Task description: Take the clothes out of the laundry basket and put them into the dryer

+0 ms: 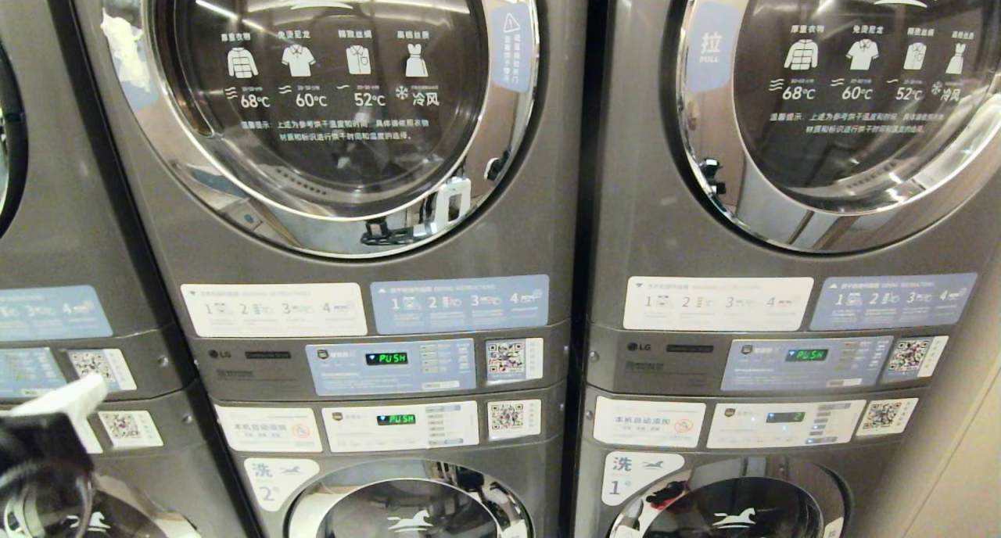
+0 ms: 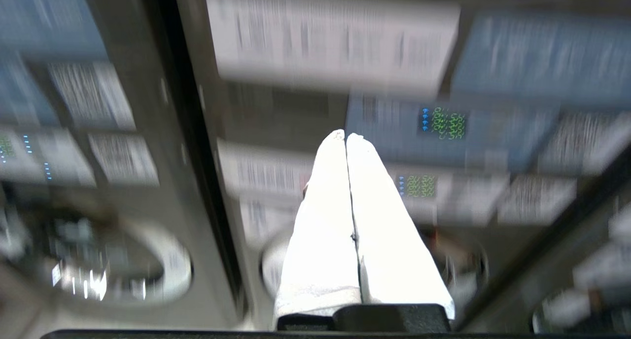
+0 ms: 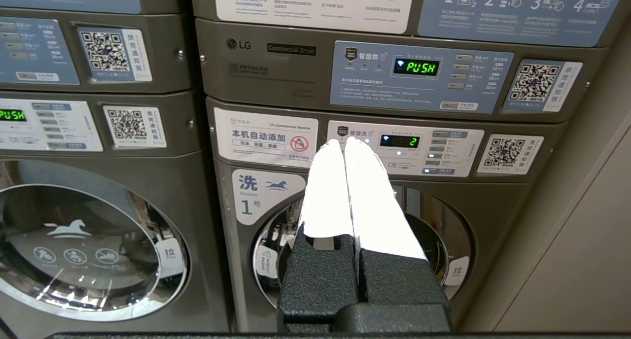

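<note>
The left gripper [image 1: 59, 409] sits at the near left edge of the head view, low in front of the leftmost stack of machines; its wrist view shows the white fingers [image 2: 325, 206] pressed together with nothing between them. To its right stands the middle stack, whose upper dryer door [image 1: 321, 108] is closed. Right again is a second stack with its own dryer door [image 1: 844, 100], also closed. The right gripper [image 3: 345, 144], out of the head view, points at the lower machine of that right stack, jaws pressed together and empty. The laundry basket and the clothes show in no view, so I cannot say where they are.

The risk, as I judge it, is that both dryer doors are shut and no garment is in hand. A reach toward a door with jaws closed could knock the glass or miss the pull tab [image 1: 710, 47]. The stacked washers below could also be mistaken for the dryer.

Readable writing: each door glass lists 68°C, 60°C, 52°C and 冷风 under garment icons. The panels carry "LG" and "Commercial Dryer" [image 3: 291, 49], with green displays reading "PUSH" [image 3: 416, 67]. The lower right machine says "洗 Washer 1号", "本机自动添加" and "LG Commercial Washer", its display showing 2. QR codes sit beside the panels.
</note>
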Robot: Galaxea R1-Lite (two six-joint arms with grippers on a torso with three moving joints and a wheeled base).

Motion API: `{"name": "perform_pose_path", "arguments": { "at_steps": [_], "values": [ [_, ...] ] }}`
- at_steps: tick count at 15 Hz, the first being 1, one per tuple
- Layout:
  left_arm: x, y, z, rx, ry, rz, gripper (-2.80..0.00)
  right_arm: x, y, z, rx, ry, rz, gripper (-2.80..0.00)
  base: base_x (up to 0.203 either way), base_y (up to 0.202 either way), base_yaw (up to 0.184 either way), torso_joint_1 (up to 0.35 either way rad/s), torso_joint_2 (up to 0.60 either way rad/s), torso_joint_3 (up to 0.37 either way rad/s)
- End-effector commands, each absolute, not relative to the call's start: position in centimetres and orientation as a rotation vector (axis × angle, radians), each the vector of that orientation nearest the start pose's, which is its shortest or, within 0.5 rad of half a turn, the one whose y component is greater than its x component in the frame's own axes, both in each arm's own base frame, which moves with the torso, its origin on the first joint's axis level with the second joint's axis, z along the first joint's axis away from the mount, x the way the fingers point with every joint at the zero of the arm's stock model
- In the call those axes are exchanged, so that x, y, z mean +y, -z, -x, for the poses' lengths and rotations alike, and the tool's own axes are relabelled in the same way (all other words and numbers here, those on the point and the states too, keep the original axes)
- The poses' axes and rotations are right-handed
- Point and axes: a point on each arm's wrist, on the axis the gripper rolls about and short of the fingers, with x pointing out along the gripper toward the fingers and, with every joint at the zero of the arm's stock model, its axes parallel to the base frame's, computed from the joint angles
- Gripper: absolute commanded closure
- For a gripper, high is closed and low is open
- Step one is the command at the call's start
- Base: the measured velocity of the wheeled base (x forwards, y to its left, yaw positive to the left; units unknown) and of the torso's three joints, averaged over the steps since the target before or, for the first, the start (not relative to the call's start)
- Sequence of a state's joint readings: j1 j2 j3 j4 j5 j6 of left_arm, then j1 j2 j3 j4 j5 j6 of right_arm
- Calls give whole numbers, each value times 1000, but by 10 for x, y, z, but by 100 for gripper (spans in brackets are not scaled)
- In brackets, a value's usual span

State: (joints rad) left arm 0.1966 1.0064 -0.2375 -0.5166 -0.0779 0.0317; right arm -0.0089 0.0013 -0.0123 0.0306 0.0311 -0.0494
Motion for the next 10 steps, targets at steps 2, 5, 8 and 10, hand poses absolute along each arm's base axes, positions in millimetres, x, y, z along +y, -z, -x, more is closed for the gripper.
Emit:
{"name": "perform_pose_path", "arguments": {
  "at_steps": [2,5,8,10],
  "values": [
    [8,-108,-50,315,-106,6,0,1,-76,24,20,-24,51,0,0,0,0,0,0,0],
    [0,-92,-13,316,-69,-33,0,1,-75,24,21,-24,50,0,0,0,0,0,0,0],
    [-2,-88,2,251,115,-74,0,1,-76,24,20,-23,51,0,0,0,0,0,0,0],
    [-1,-87,10,173,128,-92,0,1,-76,24,20,-22,47,0,0,0,0,0,0,0]
  ]
}}
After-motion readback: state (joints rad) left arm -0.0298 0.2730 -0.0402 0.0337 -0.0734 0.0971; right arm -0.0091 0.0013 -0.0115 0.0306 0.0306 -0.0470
